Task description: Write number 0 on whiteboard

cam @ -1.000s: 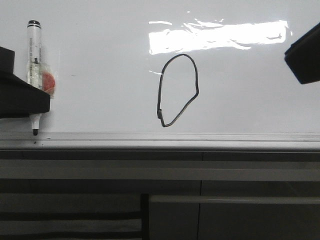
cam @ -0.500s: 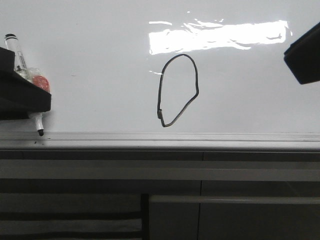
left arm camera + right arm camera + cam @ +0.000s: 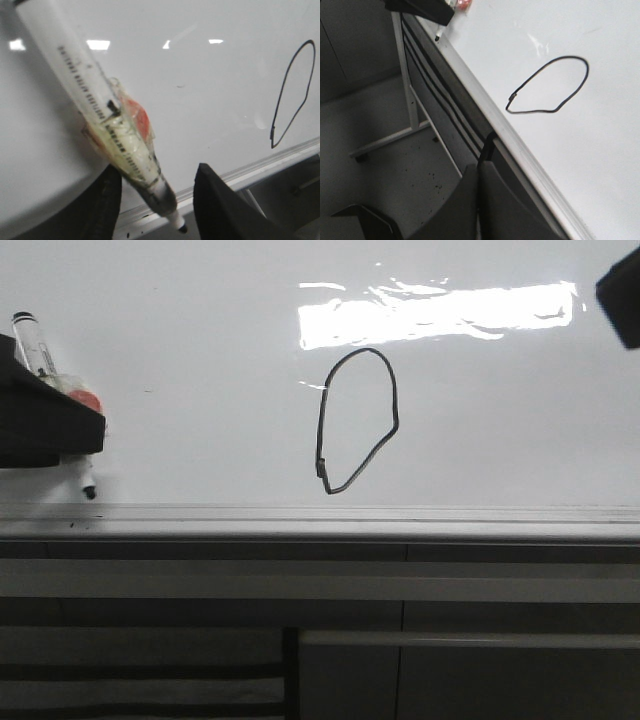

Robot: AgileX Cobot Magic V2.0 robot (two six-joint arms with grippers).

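Note:
The number 0 (image 3: 323, 430) is a thin black lopsided loop on the white whiteboard (image 3: 200, 360), just above its silver edge rail (image 3: 400, 515). It also shows in the left wrist view (image 3: 277, 120) and the right wrist view (image 3: 560, 107). My left gripper (image 3: 50, 430) is at the board's left edge. Its fingers (image 3: 220, 210) stand wide apart around a white taped marker (image 3: 115, 130), which leans near one finger with its black tip (image 3: 89, 492) close to the rail. My right gripper (image 3: 479, 200) is shut and empty, off the board's near edge; in the front view it (image 3: 622, 295) is at the top right.
A bright rectangular light glare (image 3: 435, 315) lies above the loop. Below the rail are dark panels with grey bars (image 3: 300, 585). The right wrist view shows the floor and a grey metal stand leg (image 3: 390, 140).
The marker has tilted over and its tip has lifted away from the rail. My right gripper has moved up and right, nearly out of the front view.

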